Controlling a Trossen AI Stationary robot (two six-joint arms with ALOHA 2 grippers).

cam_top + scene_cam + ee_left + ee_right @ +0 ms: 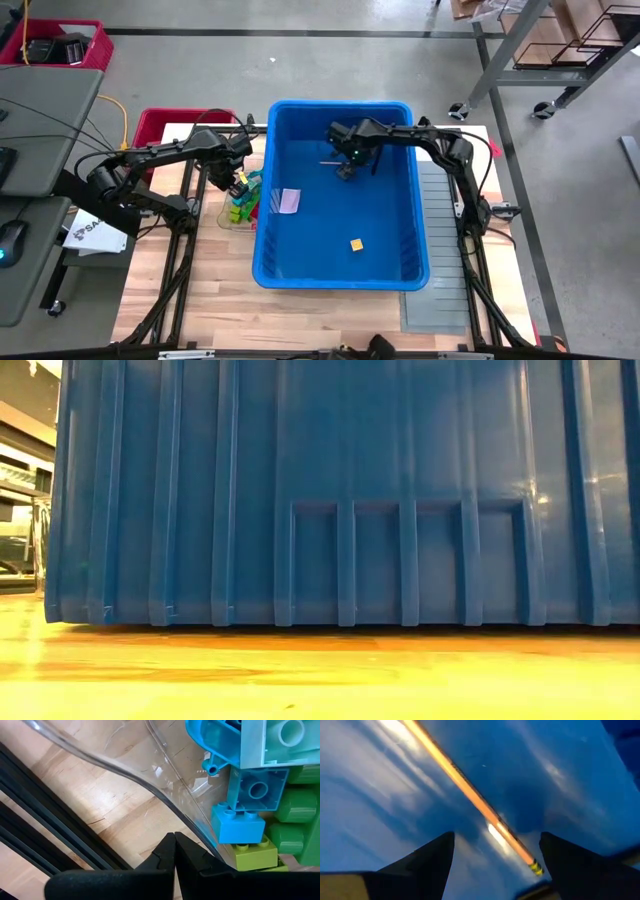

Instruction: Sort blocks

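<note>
Several green, teal and blue blocks (243, 205) lie in a clear tray (150, 790) on the table, just left of the blue bin (340, 110). They also show in the left wrist view (250, 815). My left gripper (174, 845) is shut and empty at the tray's rim, beside the blocks. One orange-yellow block (356, 244) lies on the bin floor. My right gripper (495, 865) is open and low inside the bin at its far middle (345, 170). Its fingers stand on either side of a yellow pencil (470, 795) lying on the floor. My left gripper's shut fingertips (170, 851) stand right at the clear tray's curved rim (195, 827). I cannot tell whether they touch it.
A pale lilac piece (290, 200) lies on the bin floor near its left wall. Grey ribbed panels (440, 250) lie on the table right of the bin. A red crate (165, 125) stands at the far left. The low view shows mostly the bin's wall (340, 490).
</note>
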